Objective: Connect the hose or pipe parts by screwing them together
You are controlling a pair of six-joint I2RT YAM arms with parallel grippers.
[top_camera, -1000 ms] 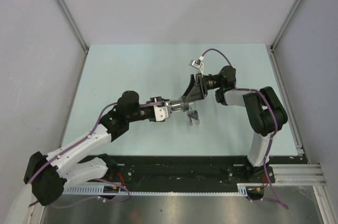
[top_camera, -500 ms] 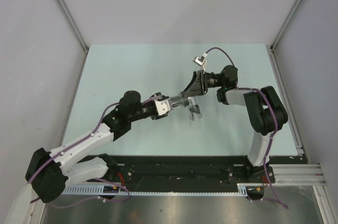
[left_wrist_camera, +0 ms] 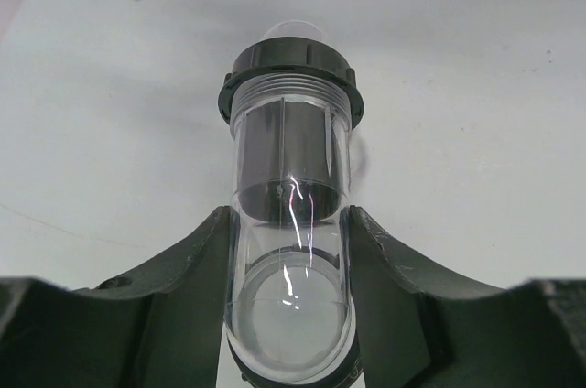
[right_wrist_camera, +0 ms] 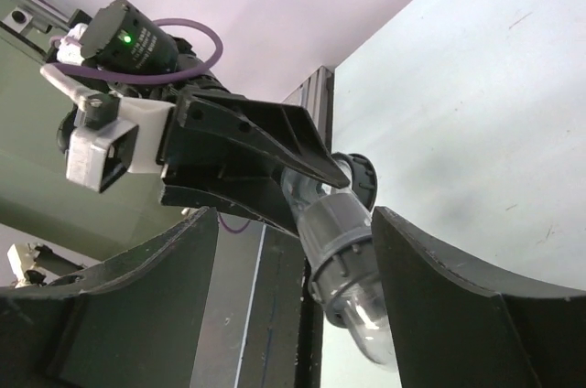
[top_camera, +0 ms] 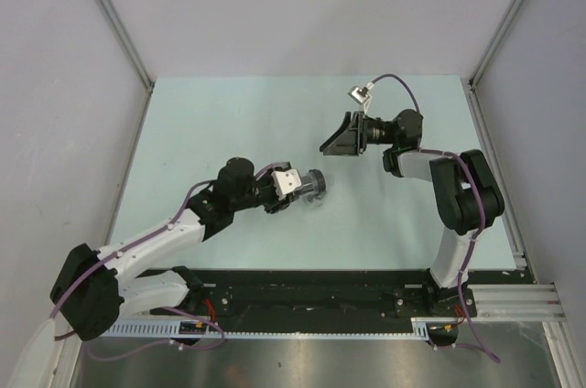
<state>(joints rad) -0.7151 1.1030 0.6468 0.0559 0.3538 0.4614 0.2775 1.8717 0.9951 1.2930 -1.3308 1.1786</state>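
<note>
Left claw grips the pipe fitting; right claw stands parted.

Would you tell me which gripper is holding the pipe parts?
The left gripper: it clamps the clear pipe parts, while the right gripper stands apart, open and empty.

The pipe part is clear, glossy plastic with bright glints down its wall, and a duller dark grey sleeve shows inside it. Its threaded collar is black plastic, ribbed and half-matt. The left end effector has matt black plastic fingers, faintly grainy. The right end effector looks equally matt black. The desk is pale, smooth and matt.
</note>
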